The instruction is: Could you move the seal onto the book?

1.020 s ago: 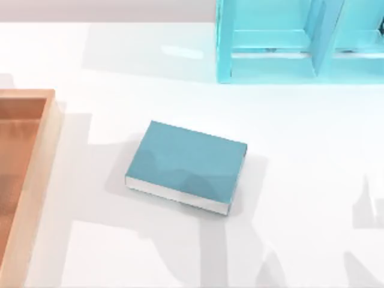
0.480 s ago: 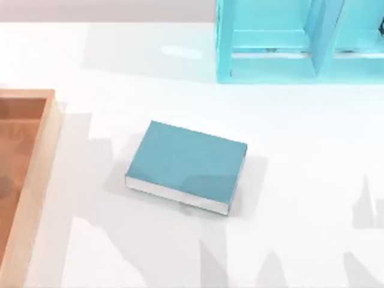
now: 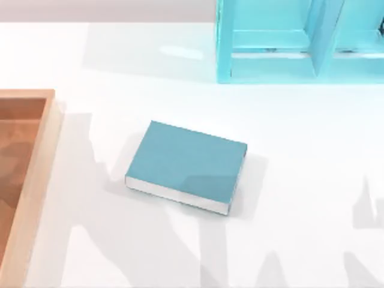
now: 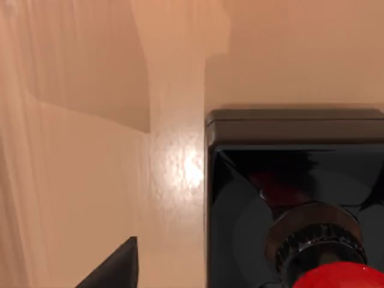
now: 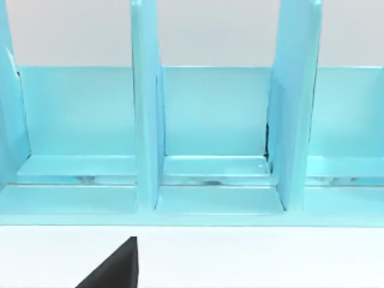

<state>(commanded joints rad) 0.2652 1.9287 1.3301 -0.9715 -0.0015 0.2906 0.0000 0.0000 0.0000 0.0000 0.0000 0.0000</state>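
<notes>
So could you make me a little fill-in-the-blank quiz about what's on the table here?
1. The book lies closed on the white table with nothing on its ____.
2. At the table's left side stands a ____ tray.
3. In the left wrist view, the seal has a black base and a ____ knob.
4. The right wrist view faces a cyan ____.

Missing words: cover; wooden; red; shelf

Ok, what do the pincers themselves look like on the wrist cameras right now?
The left pincer shows as a plain matte-black wedge with straight edges tapering to a point, with no visible markings or cables. The right pincer looks the same.
</notes>
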